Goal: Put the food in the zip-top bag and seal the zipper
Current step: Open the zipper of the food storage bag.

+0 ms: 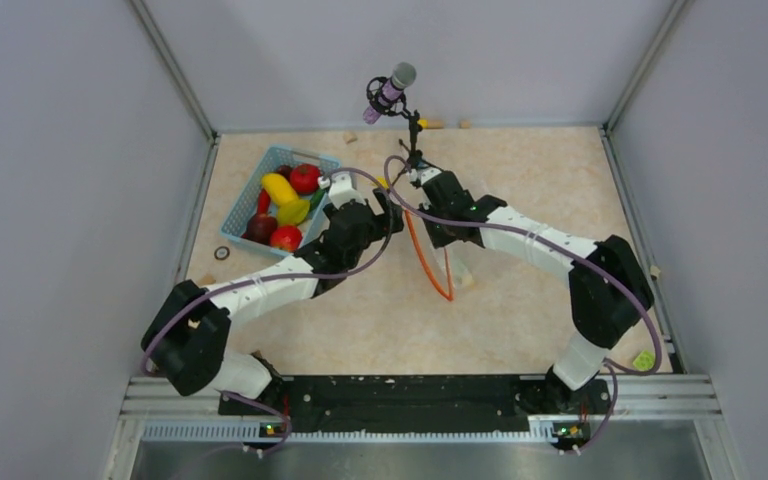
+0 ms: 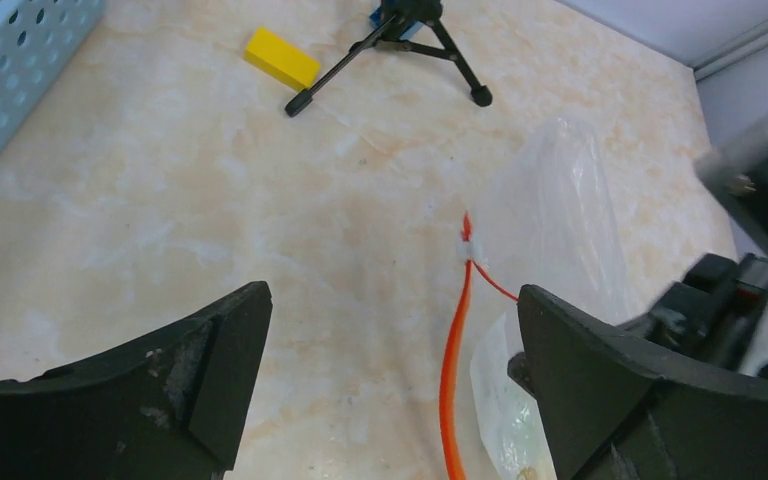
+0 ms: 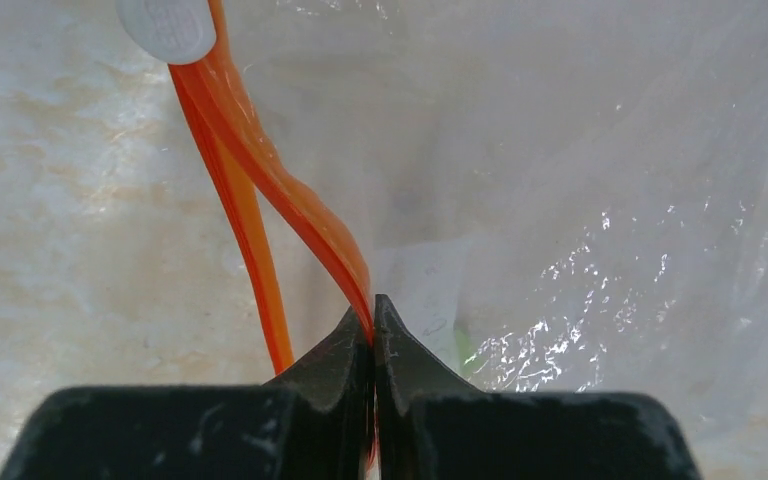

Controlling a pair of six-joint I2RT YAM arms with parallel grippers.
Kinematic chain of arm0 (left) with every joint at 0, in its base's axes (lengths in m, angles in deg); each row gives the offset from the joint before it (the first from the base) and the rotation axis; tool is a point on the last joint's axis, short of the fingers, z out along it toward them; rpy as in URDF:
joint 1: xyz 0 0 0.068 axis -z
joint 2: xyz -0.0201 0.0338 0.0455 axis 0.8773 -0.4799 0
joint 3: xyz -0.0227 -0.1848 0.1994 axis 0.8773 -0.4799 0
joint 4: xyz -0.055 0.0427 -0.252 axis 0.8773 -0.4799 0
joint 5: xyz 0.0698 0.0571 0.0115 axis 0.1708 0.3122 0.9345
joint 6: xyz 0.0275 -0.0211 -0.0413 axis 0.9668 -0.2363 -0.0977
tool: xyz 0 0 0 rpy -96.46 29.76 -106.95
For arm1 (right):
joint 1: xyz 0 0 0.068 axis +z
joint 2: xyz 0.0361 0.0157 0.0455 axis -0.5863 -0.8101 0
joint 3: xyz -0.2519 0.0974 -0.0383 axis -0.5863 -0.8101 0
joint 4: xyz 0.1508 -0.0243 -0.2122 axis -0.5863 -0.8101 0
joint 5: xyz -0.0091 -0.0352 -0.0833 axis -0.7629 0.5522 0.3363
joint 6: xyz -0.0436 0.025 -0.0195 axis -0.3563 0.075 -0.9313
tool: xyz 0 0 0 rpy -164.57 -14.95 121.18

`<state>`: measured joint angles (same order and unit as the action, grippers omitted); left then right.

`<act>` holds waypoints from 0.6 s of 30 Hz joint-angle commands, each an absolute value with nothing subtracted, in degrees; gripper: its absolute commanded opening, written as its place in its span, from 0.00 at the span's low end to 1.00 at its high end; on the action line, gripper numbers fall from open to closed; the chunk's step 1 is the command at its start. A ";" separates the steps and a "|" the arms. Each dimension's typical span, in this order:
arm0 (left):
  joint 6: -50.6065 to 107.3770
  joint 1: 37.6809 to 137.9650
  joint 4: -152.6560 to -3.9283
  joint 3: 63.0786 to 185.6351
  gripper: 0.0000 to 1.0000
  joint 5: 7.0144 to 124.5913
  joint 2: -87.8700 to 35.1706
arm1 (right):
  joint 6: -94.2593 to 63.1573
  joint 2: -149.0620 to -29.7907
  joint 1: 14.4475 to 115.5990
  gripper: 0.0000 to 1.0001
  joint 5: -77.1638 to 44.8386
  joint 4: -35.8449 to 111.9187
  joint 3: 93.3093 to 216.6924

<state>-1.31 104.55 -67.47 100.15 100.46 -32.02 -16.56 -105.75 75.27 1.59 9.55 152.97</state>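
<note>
The clear zip-top bag lies mid-table with its orange-red zipper along its left edge. My right gripper is shut on the upper lip of the zipper; the lower lip hangs apart, so the mouth gapes. A white slider tab sits at the far end. My left gripper is open and empty, just left of the zipper and bag. The food, a yellow banana, red tomatoes and dark pieces, lies in the light-blue basket.
A microphone on a small black tripod stands behind the bag; its legs show in the left wrist view beside a yellow block. A small ring lies left of the basket. A green block sits at the right front.
</note>
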 commanded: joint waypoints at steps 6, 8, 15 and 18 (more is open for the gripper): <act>0.83 102.64 -58.18 94.55 0.98 88.41 -32.17 | -4.57 -98.48 76.08 0.00 -6.50 21.95 149.39; 2.39 102.64 -56.86 93.15 0.98 86.71 -30.96 | -3.10 -99.45 76.04 0.00 -5.13 20.69 150.47; 4.36 102.67 -55.21 91.69 0.98 83.13 -31.87 | -4.43 -101.34 76.06 0.00 -12.55 17.68 153.29; 4.54 102.66 -55.41 92.55 0.98 83.20 -33.56 | -4.78 -99.06 76.07 0.00 -14.67 18.94 151.31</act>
<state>2.91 102.62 -59.21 91.67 84.74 -32.48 -4.74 -101.05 75.29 -9.82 17.79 150.70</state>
